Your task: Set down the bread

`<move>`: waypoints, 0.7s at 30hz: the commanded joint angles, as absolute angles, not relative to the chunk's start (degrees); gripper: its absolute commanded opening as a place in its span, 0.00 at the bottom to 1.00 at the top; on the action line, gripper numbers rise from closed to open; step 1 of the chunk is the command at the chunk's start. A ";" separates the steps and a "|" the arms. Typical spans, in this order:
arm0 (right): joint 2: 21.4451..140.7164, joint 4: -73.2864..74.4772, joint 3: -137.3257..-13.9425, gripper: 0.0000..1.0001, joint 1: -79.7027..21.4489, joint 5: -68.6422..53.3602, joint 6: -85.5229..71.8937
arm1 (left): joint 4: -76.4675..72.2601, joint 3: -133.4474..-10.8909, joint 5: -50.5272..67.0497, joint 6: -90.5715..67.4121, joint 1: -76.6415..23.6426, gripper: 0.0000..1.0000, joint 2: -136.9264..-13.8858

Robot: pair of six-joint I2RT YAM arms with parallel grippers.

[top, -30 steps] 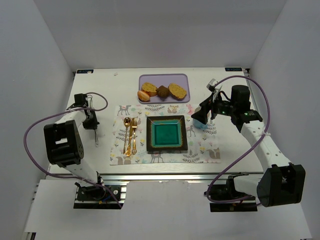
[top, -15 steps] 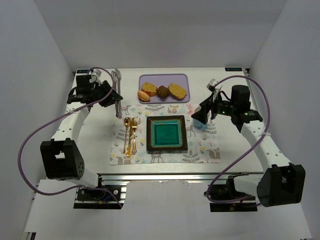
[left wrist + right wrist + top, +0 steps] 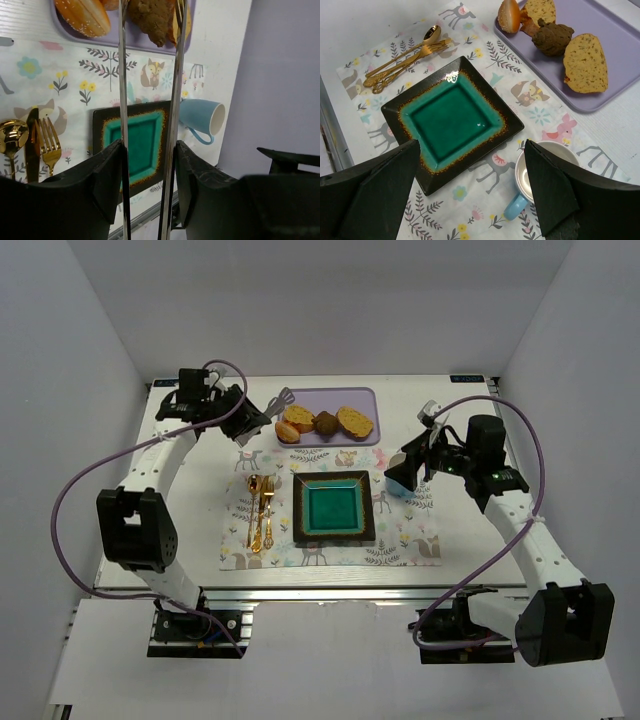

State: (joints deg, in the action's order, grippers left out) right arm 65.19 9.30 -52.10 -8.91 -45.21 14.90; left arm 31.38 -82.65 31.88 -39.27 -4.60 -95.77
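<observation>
Left gripper (image 3: 148, 150) clamps tongs (image 3: 174, 100) over the tray's (image 3: 615, 30) ten-o'clock corner, bare desk (image 3: 400, 405) around; right gripper (image 3: 470, 150) gapes. Bread (image 3: 354, 421): golden, speckled slices (image 3: 585, 62), seeded bun (image 3: 82, 15).

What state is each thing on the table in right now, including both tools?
left tool: shut on the tongs.
tongs: open, tips by the bread.
right tool: open, empty, above the cup.
bread: three pieces, on the tray.
plate: empty.
cup: upright, empty.
cutlery: lying left of the plate.
</observation>
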 commanded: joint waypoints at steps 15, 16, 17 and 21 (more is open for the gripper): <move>63.46 4.92 -49.66 0.89 -8.00 -46.58 13.18 | 53.17 -103.00 14.59 -38.93 -10.10 0.53 -106.43; 63.46 4.83 -49.66 0.89 -8.00 -46.50 13.10 | 53.52 -103.44 14.50 -38.94 -10.19 0.53 -106.70; 63.46 4.75 -49.57 0.89 -7.91 -46.49 13.01 | 53.96 -103.71 14.41 -39.11 -10.20 0.53 -106.79; 63.46 4.57 -49.39 0.89 -7.82 -46.49 12.83 | 56.33 -105.29 13.89 -39.02 -10.20 0.53 -108.28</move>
State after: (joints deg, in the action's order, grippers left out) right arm 64.79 7.01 -49.76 -8.25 -45.25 13.56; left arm 53.58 -102.28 15.25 -38.87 -9.93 -108.68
